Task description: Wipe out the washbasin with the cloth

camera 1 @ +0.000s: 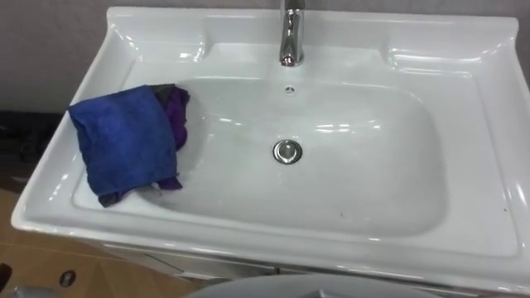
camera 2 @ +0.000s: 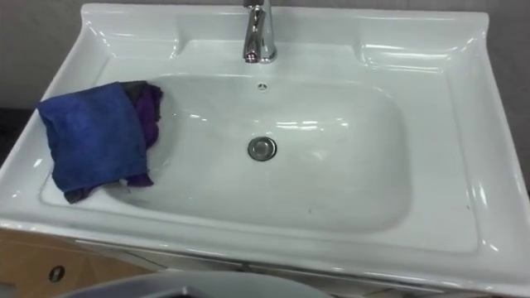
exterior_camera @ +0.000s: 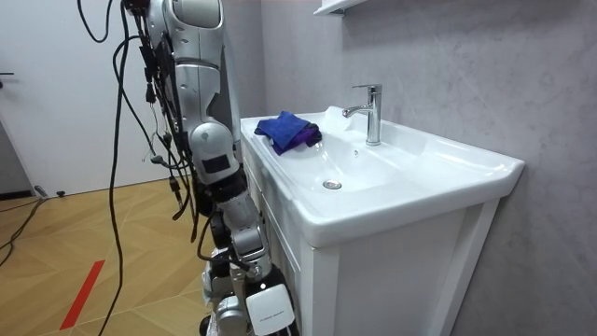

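Note:
A white basin (camera 1: 464, 240) lies right below me, and in the room view I stand close against its front. A blue cloth (camera 1: 128, 141) with a purple cloth tucked under it is draped over the basin's left rim and hangs partly into the bowl; it also appears as the blue cloth (exterior_camera: 287, 129) in the room view. My right arm hangs straight down beside the cabinet, and my right hand (exterior_camera: 241, 313) is low at the room view's bottom edge, far from the cloth.
A chrome tap (camera 1: 291, 33) stands at the back middle, above the round drain (camera 1: 287, 151) in the bowl's centre. The basin rests on a white cabinet (exterior_camera: 392, 280) against a grey wall. Wooden floor (exterior_camera: 93, 243) with a red strip (exterior_camera: 84, 289) lies behind me.

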Robot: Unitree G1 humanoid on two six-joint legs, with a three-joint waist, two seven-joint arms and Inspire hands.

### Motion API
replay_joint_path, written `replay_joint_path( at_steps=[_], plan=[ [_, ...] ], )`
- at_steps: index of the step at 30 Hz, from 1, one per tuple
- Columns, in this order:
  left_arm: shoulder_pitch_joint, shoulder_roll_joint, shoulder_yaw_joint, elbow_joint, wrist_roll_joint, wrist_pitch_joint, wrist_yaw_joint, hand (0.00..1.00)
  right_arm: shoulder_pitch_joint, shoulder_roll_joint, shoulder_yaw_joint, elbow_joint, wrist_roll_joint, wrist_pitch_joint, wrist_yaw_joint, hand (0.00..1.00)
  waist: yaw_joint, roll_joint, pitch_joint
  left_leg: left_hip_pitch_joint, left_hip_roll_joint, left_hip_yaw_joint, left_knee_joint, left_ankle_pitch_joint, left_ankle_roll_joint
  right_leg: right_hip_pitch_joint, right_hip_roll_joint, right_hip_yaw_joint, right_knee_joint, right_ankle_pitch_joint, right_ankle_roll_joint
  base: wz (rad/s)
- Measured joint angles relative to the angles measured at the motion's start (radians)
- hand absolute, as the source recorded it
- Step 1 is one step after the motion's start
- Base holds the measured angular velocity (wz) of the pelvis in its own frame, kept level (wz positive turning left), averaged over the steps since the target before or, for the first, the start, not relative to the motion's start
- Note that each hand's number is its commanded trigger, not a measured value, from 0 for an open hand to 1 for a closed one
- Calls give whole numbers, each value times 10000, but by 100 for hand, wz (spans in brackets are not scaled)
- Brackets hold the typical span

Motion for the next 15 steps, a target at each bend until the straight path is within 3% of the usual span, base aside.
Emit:
replay_joint_path(
  at_steps=[5, 9, 13, 15],
  plan=[
    [323, -72, -1159, 2658, 523, -42, -570, 0, -22, -27, 30, 0, 34, -56, -2, 0, -43, 44, -14, -122, 17, 12, -43, -56, 86, -193, -11, 23, 38, -3, 8, 0],
    [363, -193, -1580, 4330, 1552, 52, -1042, 0, -27, -19, 29, 54, 42, -46, 5, 0, -81, 1, -23, -91, 15, 9, -51, -57, 87, -32, -22, 1, 14, 15, 19, 1],
    [486, -263, -1649, 5650, 3385, 472, -1855, 0, -208, -22, 38, 523, -306, 8, 177, 0, -165, -163, -9, 52, -19, 5, 7, -57, 87, 159, -90, -182, -47, -33, 39, 7],
    [479, -264, -1978, 5942, 3653, 735, -2245, 0, -340, -34, 88, 815, -304, 13, 272, 0, -265, -216, -8, 38, -63, -25, 26, -57, 87, 168, -143, -264, -38, -116, 79, 21]
  ],
)
